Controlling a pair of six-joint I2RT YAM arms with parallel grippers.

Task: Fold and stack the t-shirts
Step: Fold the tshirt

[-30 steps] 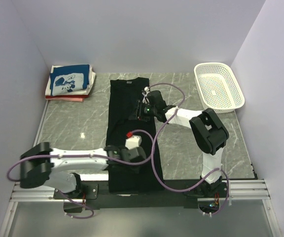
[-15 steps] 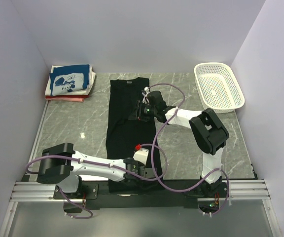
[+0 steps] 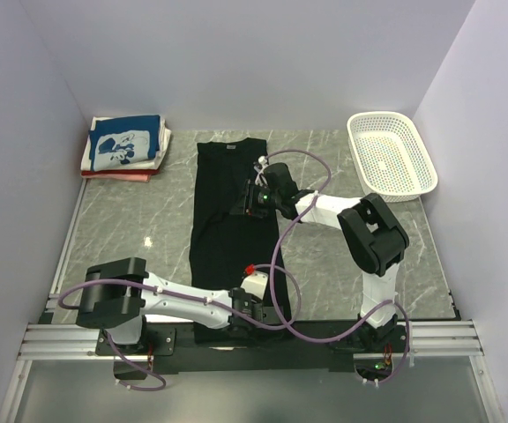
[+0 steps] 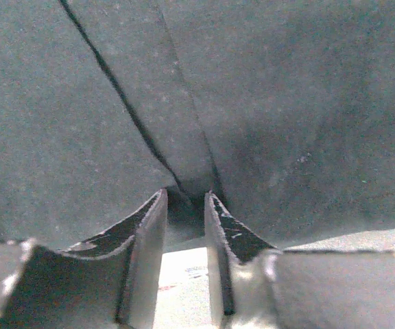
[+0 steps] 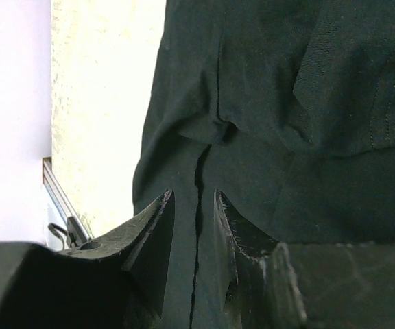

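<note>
Black shirt [image 3: 223,189] lies as a long folded strip down the middle of the grey table [image 3: 130,220], seen from above. The folded stack [image 3: 123,145] sits in the far left corner and the basket [image 3: 392,154] at the far right. At the strip's near end is the left gripper [image 3: 247,310]; the right gripper [image 3: 252,198] is on its right edge, further up.

Left wrist: the fingers stand a little apart at the cloth's near edge with a fold at their tips, but I can't tell if it's pinched.

Right wrist: the fingers stand a little apart over a crease in the shirt, and the grip is unclear too.
</note>
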